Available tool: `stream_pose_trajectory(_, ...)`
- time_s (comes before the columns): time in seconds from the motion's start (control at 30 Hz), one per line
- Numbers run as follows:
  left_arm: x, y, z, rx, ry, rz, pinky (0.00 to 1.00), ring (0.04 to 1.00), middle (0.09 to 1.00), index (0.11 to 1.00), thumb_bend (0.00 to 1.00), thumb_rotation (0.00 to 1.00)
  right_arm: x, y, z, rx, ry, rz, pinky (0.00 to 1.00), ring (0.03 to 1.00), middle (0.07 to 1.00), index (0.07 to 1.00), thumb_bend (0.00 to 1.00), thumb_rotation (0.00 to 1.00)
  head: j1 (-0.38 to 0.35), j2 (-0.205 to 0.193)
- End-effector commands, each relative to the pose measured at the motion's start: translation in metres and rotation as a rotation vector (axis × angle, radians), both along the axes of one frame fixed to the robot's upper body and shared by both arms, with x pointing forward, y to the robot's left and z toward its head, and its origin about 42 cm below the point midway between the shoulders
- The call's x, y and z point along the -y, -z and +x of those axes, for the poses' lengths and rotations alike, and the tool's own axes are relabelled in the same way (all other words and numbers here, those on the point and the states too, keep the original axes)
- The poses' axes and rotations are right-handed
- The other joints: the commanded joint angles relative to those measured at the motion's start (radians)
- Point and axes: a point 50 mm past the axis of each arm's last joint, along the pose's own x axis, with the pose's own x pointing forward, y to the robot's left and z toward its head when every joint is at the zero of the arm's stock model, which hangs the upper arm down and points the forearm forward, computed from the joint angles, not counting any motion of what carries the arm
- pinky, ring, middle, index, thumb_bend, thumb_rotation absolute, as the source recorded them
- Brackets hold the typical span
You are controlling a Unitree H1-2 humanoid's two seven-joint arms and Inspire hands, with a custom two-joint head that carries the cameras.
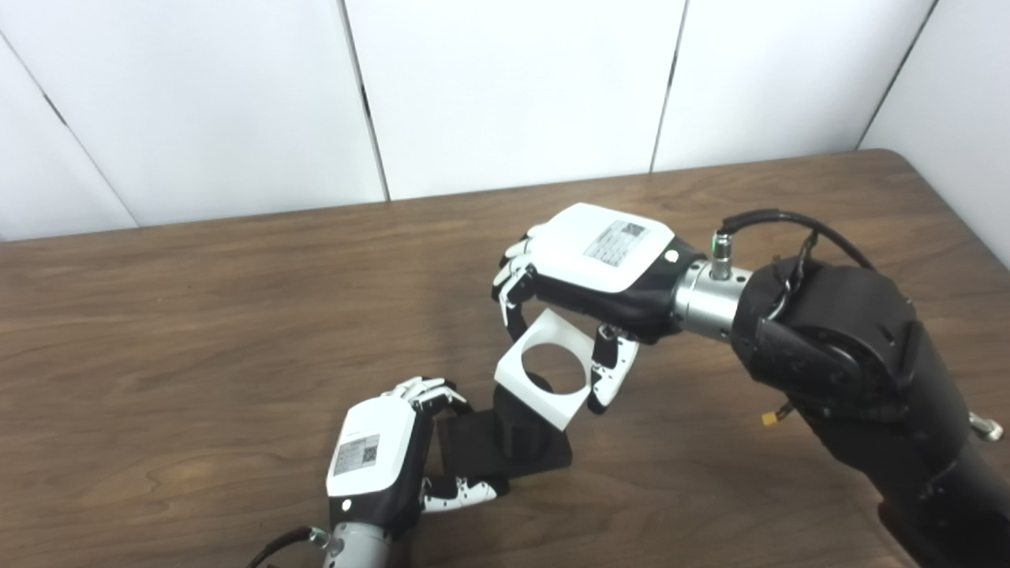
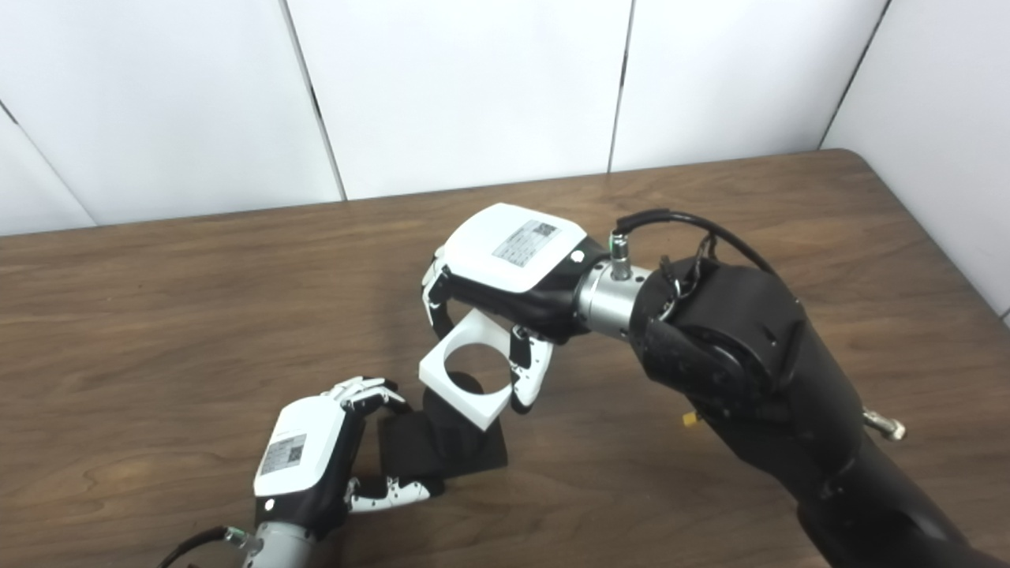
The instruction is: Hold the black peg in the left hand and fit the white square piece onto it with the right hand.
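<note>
The black peg (image 1: 517,426) stands upright on its flat black square base (image 1: 552,457), which rests on the wooden table. My left hand (image 1: 379,461) is shut on the base's left edge, fingers over the top and thumb along the front. My right hand (image 1: 588,268) is shut on the white square piece (image 1: 544,367), fingers on its far side and thumb on its right edge. The piece has a large round hole and hangs tilted just over the peg's top; part of the peg's top shows through the hole. Whether piece and peg touch is unclear.
The brown wooden table (image 1: 197,331) runs back to a white panelled wall (image 1: 505,87). Its right edge (image 1: 959,209) meets another white panel. My bulky black right forearm (image 1: 852,355) crosses the table's right front area.
</note>
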Motion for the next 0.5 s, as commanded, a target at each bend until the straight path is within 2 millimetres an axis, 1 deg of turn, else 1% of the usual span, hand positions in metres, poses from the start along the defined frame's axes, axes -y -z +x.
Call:
stream_pose_trajectory(0.0,0.008,0.023,-0.015,-0.17,0.06,0.038,0.78,0.843,0.786,0.49,0.51,0.05,-0.005,-0.01,-0.003,0.056,-0.021,0.002,0.91,0.882,0.799,0.484,0.53,0.14,-0.002,0.002)
stream_pose_trajectory(0.3,0.01,0.023,-0.015,-0.171,0.059,0.031,0.78,0.841,0.785,0.489,0.51,0.05,-0.008,0.0,-0.007,0.006,-0.032,0.017,0.93,0.881,0.796,0.484,0.52,0.14,0.005,0.01)
stream_pose_trajectory(0.47,0.011,0.022,-0.015,-0.17,0.061,0.033,0.78,0.842,0.786,0.489,0.51,0.05,-0.01,0.008,-0.007,-0.013,-0.035,0.012,0.92,0.878,0.793,0.485,0.52,0.14,0.007,0.01)
